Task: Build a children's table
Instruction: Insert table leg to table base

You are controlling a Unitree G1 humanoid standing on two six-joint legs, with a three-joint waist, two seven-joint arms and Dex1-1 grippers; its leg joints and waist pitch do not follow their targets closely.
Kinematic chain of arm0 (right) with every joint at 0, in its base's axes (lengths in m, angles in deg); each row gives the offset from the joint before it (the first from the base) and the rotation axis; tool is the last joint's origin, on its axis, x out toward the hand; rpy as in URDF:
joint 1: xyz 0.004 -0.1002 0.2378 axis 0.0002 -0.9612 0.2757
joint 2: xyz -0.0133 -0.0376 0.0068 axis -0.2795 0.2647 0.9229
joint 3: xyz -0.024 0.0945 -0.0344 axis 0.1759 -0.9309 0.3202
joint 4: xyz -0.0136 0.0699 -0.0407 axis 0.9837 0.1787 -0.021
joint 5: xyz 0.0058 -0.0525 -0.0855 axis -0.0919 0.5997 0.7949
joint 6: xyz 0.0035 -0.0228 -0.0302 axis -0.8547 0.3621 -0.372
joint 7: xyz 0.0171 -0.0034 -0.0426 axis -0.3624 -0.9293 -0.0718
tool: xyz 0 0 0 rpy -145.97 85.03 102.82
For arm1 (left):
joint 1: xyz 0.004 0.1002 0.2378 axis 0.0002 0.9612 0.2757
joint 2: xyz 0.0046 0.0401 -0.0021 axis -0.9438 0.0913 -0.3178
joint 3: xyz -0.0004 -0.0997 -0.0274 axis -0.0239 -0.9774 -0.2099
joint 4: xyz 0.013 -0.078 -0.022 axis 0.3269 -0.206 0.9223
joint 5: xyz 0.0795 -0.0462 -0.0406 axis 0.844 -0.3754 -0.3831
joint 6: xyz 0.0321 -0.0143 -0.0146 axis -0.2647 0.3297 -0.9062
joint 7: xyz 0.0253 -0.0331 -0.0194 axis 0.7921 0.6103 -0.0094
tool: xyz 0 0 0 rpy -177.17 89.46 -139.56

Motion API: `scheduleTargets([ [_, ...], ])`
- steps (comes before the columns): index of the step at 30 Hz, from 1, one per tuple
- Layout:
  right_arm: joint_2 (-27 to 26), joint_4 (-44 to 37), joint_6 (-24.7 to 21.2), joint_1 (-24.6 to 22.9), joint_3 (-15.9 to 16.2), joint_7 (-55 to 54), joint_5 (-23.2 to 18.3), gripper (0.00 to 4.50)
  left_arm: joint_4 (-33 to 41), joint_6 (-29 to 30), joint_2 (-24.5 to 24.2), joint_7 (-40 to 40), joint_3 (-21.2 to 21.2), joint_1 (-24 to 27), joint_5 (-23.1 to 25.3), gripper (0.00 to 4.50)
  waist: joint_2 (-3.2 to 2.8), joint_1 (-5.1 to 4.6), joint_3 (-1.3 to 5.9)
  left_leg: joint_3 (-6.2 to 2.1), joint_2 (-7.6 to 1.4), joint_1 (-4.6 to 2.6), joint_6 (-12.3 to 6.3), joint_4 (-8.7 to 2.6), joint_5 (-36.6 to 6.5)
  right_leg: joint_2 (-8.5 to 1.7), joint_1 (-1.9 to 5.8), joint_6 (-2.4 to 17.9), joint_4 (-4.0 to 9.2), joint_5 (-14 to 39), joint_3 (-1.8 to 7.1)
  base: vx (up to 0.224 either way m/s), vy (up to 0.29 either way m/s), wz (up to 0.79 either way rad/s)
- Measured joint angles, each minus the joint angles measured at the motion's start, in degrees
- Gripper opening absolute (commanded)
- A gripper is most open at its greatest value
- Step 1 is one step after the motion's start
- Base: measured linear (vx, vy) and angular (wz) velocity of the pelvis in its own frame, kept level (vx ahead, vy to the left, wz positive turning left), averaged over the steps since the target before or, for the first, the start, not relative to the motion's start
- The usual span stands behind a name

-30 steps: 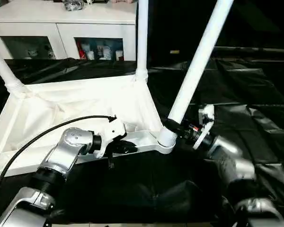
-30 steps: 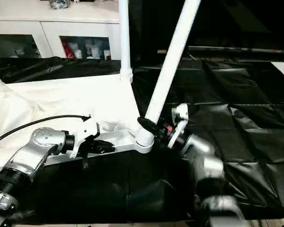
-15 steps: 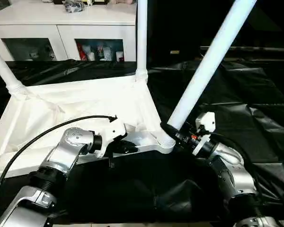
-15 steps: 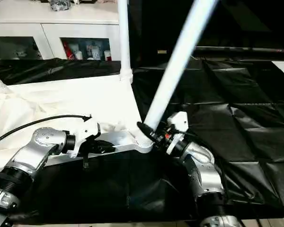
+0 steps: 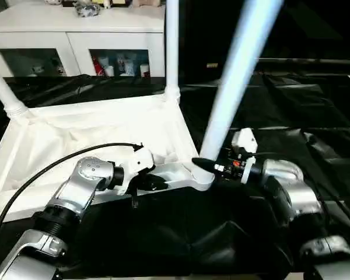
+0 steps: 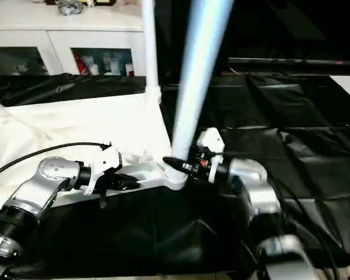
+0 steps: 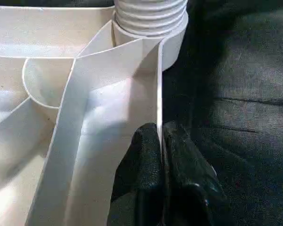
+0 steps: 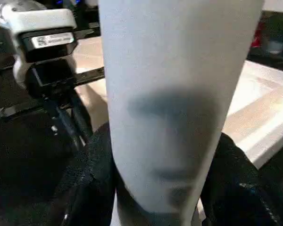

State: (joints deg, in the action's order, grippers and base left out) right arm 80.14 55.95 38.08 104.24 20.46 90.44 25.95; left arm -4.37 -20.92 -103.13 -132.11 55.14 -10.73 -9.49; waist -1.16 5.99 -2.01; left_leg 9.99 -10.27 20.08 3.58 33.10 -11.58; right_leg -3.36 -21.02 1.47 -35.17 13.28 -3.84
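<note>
The left gripper [image 5: 144,184] is pinched shut on the thin white rim of the children's table [image 5: 99,131], one black finger [image 7: 141,165] on each side of the rim wall, near the corner socket. The right gripper [image 5: 207,165] stands part open, its two black fingers clasping the base of a white tube leg [image 5: 236,76] just above that same near corner – the leg leans away from the robot and to its right. The table lies upside down on a tabletop covered with black sheeting [image 5: 291,111], its ribbed underside facing up, mostly on the robot's left. Two more legs rise from its far corners: one upright [image 5: 172,46] and one slanting at the left edge [image 5: 3,87], all three cut off by the frame. Behind stands a white cabinet [image 5: 76,35] with glass-fronted compartments – its small contents are hard to make out.
</note>
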Motion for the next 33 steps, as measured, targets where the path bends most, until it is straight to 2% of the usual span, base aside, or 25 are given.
scheduleTargets([
  [3,0.55,2.02,0.10,1.34,0.37,2.27,0.08,1.87,0.00,0.00,-0.05,-0.26,0.21,0.01,0.01,0.00,0.10,0.01,0.07,0.00,0.00,-0.02,0.00,0.01,-0.03,0.00,0.02,0.00,0.04,0.00,0.00,0.000,0.000,0.00],
  [8,2.15,2.52,-0.07,1.88,1.29,6.04,0.12,1.87,0.14,-0.05,-0.02,-1.22,0.91,0.01,0.01,0.00,0.25,0.55,0.26,0.00,0.00,-0.06,0.00,0.00,-0.03,0.00,0.06,0.00,0.02,0.00,-0.01,0.000,0.000,0.00],
  [23,2.47,2.90,-0.29,1.86,1.11,7.47,0.09,1.87,-0.07,-0.30,0.27,-1.69,1.09,0.01,0.11,0.00,0.26,0.70,0.41,0.00,0.00,-0.09,0.01,0.01,-0.03,0.00,0.10,0.00,0.04,0.00,-0.02,0.000,0.000,0.00],
  [28,1.04,4.72,-0.27,2.36,0.78,4.06,0.08,1.87,-0.85,-0.10,0.66,-0.37,0.99,-0.06,0.45,0.00,0.31,0.59,0.54,0.00,0.00,-0.15,0.03,-0.01,-0.03,0.00,0.24,0.09,0.01,-0.09,0.00,0.000,0.000,0.00],
  [33,-2.96,8.57,0.12,4.26,-1.19,-12.41,2.13,1.87,-5.43,2.95,4.09,7.23,0.30,-3.45,2.46,0.00,0.33,-0.05,0.39,0.00,0.04,-0.81,0.08,-0.09,0.00,-0.06,0.34,0.06,0.10,-0.19,0.01,0.000,0.000,0.00],
])
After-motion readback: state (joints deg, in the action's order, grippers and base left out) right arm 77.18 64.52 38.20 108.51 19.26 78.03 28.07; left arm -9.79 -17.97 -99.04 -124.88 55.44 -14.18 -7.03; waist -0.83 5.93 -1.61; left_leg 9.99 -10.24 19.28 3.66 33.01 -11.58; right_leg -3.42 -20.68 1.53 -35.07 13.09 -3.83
